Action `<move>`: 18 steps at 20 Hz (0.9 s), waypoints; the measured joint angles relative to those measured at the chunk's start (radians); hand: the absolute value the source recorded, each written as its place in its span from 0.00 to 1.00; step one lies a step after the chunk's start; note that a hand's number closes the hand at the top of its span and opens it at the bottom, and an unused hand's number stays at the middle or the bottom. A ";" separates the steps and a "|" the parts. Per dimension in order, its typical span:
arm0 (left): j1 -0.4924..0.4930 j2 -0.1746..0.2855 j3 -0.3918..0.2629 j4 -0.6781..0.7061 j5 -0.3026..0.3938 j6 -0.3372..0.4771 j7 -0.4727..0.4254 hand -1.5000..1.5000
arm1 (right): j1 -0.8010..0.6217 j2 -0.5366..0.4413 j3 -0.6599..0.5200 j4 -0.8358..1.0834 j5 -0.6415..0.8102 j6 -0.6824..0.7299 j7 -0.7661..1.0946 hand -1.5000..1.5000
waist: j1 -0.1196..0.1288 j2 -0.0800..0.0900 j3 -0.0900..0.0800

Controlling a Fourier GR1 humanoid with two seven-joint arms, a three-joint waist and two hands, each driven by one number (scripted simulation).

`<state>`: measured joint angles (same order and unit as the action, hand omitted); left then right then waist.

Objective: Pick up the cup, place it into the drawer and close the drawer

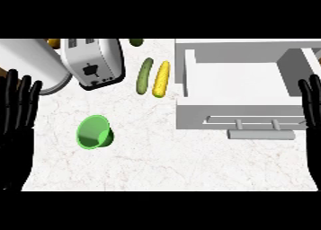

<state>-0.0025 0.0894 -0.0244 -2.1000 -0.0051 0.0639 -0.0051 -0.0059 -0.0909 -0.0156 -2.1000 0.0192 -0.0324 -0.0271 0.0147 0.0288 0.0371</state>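
Green cup [95, 132] on counter [189, 161] near, not touching, spread left hand [13, 112]; right hand [315, 103] spread by open drawer [193, 117].

A toaster [93, 63] is standing far left on the worktop [182, 157]; just right of it, a cucumber [144, 75] and perhaps a corn cob [161, 79] are lying side by side.
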 measured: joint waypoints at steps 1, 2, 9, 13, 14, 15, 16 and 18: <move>-0.009 0.010 0.004 0.012 0.018 -0.020 -0.004 0.00 | 0.008 0.007 0.008 0.010 0.002 0.001 -0.013 0.00 | -0.004 -0.006 -0.008; -0.014 0.025 0.002 0.024 0.046 -0.056 -0.016 0.00 | 0.006 0.011 0.012 0.016 0.000 0.002 -0.017 0.00 | -0.007 -0.010 -0.015; 0.000 0.145 -0.053 0.111 0.381 -0.399 0.000 0.00 | 0.003 -0.014 0.055 0.042 -0.026 0.066 0.021 0.00 | -0.020 -0.017 -0.037; -0.029 0.230 0.013 0.257 0.585 -0.561 0.026 0.00 | -0.036 -0.033 0.062 0.073 -0.051 0.098 0.078 0.00 | -0.020 -0.019 -0.038; -0.043 0.251 0.032 0.304 0.627 -0.600 0.028 0.00 | -0.046 -0.035 0.064 0.083 -0.054 0.103 0.086 0.00 | -0.021 -0.020 -0.038; -0.075 0.269 0.052 0.359 0.657 -0.629 0.031 0.00 | -0.060 -0.042 0.054 0.096 -0.065 0.111 0.092 0.00 | -0.022 -0.021 -0.038; -0.099 0.281 0.065 0.411 0.670 -0.658 0.029 0.00 | -0.068 -0.045 0.050 0.105 -0.072 0.119 0.096 0.00 | -0.022 -0.022 -0.038; -0.137 0.301 0.087 0.501 0.673 -0.707 0.026 0.00 | -0.095 -0.050 0.037 0.128 -0.081 0.126 0.106 0.00 | -0.022 -0.024 -0.038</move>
<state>-0.1394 0.3906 0.0623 -1.5995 0.6675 -0.6427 0.0209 -0.1010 -0.1410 0.0213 -1.9724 -0.0618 0.0938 0.0790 -0.0068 0.0052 -0.0009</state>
